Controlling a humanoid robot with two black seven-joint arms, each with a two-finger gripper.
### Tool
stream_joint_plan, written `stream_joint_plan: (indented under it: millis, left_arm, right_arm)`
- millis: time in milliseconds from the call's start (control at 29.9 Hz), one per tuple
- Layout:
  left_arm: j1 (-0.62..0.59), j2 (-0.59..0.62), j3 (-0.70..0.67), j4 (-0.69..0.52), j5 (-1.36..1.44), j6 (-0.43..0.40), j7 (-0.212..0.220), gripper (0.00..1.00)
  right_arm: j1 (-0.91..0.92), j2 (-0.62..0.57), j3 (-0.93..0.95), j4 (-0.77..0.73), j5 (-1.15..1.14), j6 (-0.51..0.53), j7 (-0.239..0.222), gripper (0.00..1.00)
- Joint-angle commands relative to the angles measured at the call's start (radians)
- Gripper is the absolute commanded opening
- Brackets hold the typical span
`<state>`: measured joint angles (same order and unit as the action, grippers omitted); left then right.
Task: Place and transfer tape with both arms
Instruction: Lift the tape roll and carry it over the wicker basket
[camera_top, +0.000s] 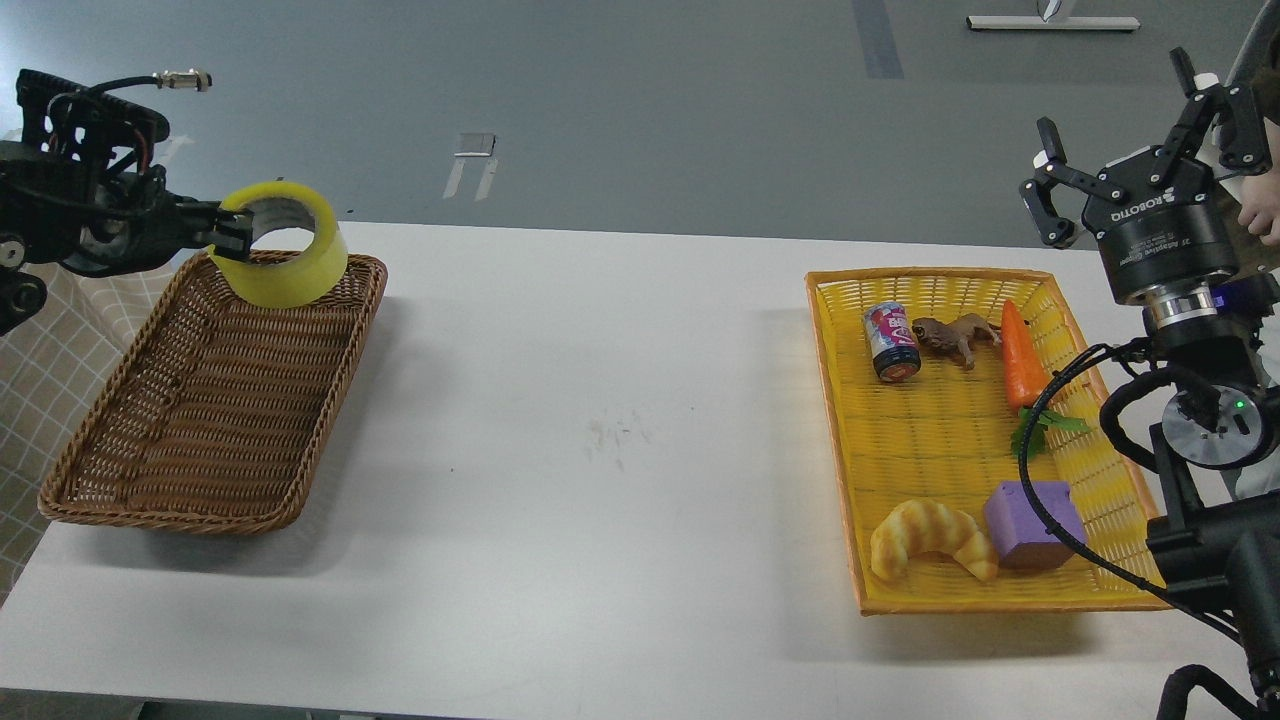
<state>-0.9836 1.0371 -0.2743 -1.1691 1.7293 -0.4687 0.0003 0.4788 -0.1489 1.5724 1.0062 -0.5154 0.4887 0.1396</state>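
my left hand (232, 232) is clamped on the rim of the tape (285, 244), holding it in the air over the far end of the brown basket (190, 430) by the bench's (600, 440) left edge. my right hand (1130, 150), marked robotiq, hangs with fingers apart beyond the yellow basket's (850, 440) far right corner. wide bare bench lies between the baskets.

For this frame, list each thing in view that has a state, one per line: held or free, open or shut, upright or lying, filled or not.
tape: held by left gripper, above brown basket's far end
left gripper: shut on tape
right gripper: open, raised, holding nothing
brown basket: nothing lying inside
yellow basket: holds five items
can: lying on its side
carrot: lying flat
croissant: resting beside purple block
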Motion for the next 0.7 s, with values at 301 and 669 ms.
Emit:
stream_joint_plan:
  millis: [301,669]
  left_arm:
    - [0.138,0.015,0.000,0.017,-0.042,0.087,-0.011,0.00]
    - [0.204,0.005,0.001,0.068,-0.043,0.137,-0.022,0.00]
  right_arm:
    - [-0.002,0.000,0.000,0.000,0.000,0.000,0.000,1.00]
    - [-0.012,0.000,0.000,0.002,0.000,0.000,0.000,1.00]
